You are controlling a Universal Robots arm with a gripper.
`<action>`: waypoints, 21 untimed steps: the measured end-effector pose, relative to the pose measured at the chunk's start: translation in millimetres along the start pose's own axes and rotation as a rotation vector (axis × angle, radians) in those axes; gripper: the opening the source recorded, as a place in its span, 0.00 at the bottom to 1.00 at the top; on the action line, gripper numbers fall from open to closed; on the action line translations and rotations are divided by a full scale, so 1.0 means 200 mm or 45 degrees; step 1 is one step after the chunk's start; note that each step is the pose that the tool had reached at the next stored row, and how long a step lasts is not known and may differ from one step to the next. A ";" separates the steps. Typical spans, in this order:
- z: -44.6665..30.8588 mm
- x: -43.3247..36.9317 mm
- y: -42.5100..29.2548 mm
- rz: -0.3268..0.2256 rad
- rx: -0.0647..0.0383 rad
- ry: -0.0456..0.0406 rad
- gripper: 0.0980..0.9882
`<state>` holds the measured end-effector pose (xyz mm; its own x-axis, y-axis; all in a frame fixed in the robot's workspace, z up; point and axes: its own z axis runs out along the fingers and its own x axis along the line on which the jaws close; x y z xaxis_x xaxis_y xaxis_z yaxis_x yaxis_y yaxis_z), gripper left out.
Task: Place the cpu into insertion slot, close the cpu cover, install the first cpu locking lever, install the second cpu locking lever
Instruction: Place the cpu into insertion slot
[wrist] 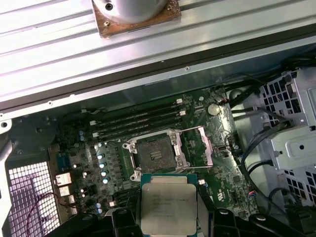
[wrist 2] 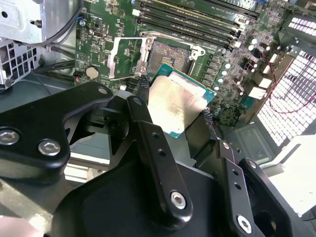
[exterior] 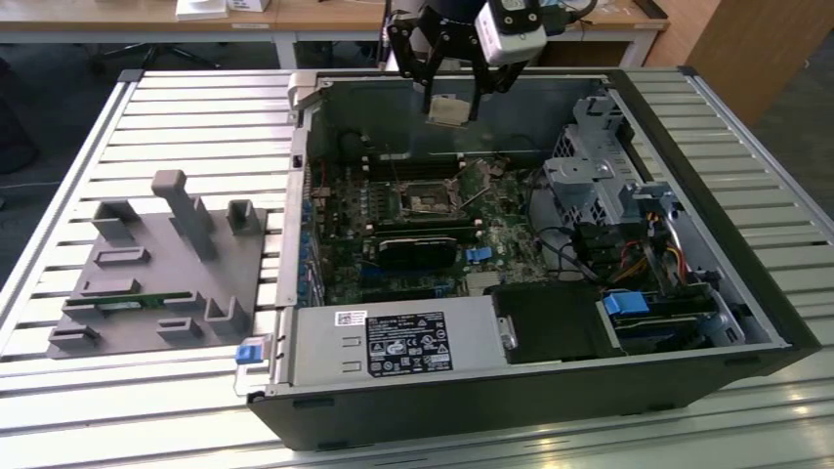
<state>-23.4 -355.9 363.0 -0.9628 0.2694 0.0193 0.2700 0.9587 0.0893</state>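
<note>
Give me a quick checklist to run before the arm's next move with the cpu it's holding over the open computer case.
1. cpu gripped by end effector: ok, pinched at two opposite edges.
2. cpu cover out of the way: ok, flipped open beside the insertion slot.
3. Slot free of loose objects: ok, nothing lies in it.
4. cpu seated in slot: not ok, it hangs above the motherboard.
5. cpu orientation matching the slot: cannot tell.
</note>
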 end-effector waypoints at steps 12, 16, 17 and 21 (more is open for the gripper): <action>0.000 0.000 0.000 0.027 0.000 -0.002 0.50; 0.001 0.000 0.000 0.050 -0.001 -0.004 0.50; 0.001 0.000 0.000 0.055 -0.001 -0.005 0.50; 0.001 0.000 0.000 0.075 -0.002 -0.007 0.50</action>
<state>-23.4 -355.9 362.8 -0.9452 0.3260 0.0193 0.3264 0.9410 0.0895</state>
